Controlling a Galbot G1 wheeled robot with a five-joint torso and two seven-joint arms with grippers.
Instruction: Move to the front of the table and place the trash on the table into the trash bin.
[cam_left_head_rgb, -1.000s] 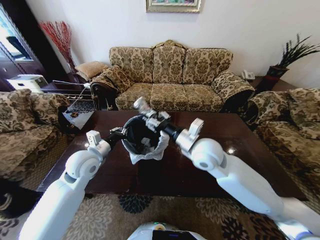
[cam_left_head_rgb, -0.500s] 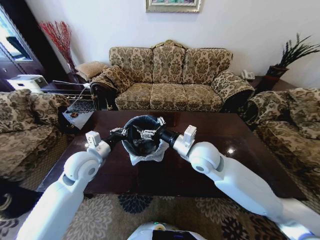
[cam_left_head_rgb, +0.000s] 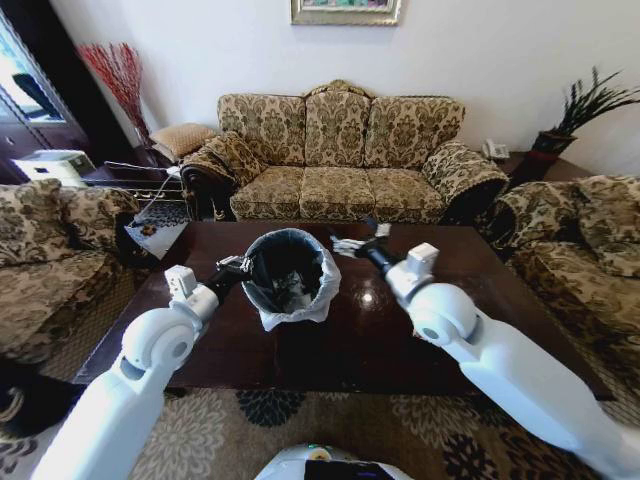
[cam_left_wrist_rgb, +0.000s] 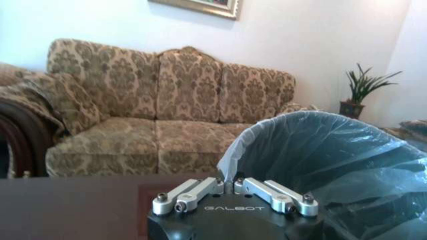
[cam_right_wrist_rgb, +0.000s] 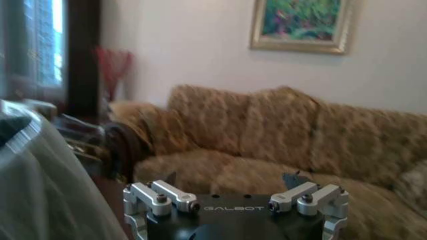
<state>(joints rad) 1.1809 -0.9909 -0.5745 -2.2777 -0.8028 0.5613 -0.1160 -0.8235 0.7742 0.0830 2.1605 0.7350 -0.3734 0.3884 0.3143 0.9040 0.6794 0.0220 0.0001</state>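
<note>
Left claw (cam_left_head_rgb: 243, 265) was clamped on the near-left rim of the trash bin (cam_left_head_rgb: 290, 262), holding it tilted with the mouth facing the camera and its base over the table (cam_left_head_rgb: 500, 270); can't tell if the base touched the wood. White bag liner (cam_left_head_rgb: 300, 312) was folded over the rim and hung loose at the near edge. Inside the bin, pale trash (cam_left_head_rgb: 293, 290) lay at the bottom, individual items not distinguishable. In the left wrist view, the left claw (cam_left_wrist_rgb: 235, 188) had its fingers drawn together at the liner edge, with the bin (cam_left_wrist_rgb: 333, 160) right against it. Right claw (cam_left_head_rgb: 352, 243) was beside the bin's right rim, clear of it, above the far part of the table, fingers spread and holding nothing. Right wrist view showed the right claw (cam_right_wrist_rgb: 237, 199) with its linkages wide apart and nothing between them, the bin liner (cam_right_wrist_rgb: 40, 190) close on one side. Glossy dark tabletop around the bin showed reflections. A patterned three-seat sofa (cam_left_head_rgb: 340, 150) stood past the far edge, matching armchairs at both sides (cam_left_head_rgb: 50, 260), (cam_left_head_rgb: 590, 240). A framed picture (cam_left_head_rgb: 346, 10) hung on the wall above the sofa, and a potted plant (cam_left_head_rgb: 585, 115) was in the far right corner.
</note>
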